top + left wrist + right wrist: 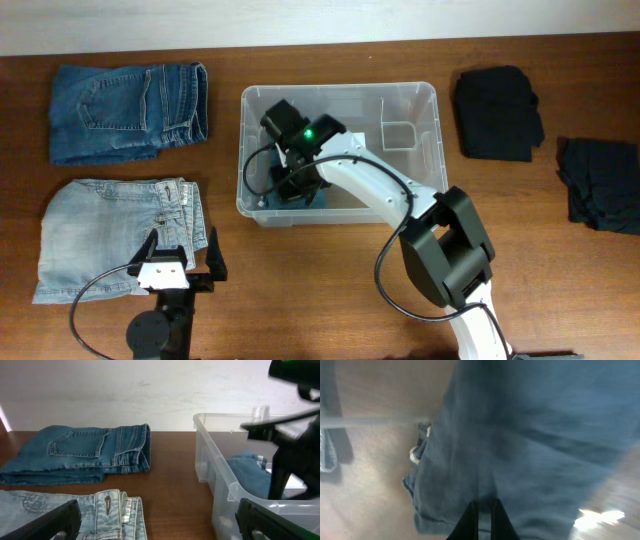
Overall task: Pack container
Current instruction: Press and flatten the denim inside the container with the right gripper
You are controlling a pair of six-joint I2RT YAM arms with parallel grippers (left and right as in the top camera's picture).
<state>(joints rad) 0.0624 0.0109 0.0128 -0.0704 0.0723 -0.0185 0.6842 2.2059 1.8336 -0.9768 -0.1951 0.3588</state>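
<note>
- The container (340,88) sits at the middle of the bench (330,290), long side facing me; both arms can reach over its rim from there
- My right tool (482,519) is down inside the container's left part, clenched, tips against the blue jeans (545,435) lying on its floor; I cannot tell whether a fold is pinched between them or the cloth is only pressed flat
- I judge this to be the seating of one garment, low and to one side so room is left beside it
- My left tool (182,250) is released, jaws wide, hovering over the light jeans (100,235) at the bench's near left; well placed for the next pick
- The dark jeans (128,112) and two black garments (498,112) (600,182) lie folded outside the container, to either side of it, not yet packed
</note>
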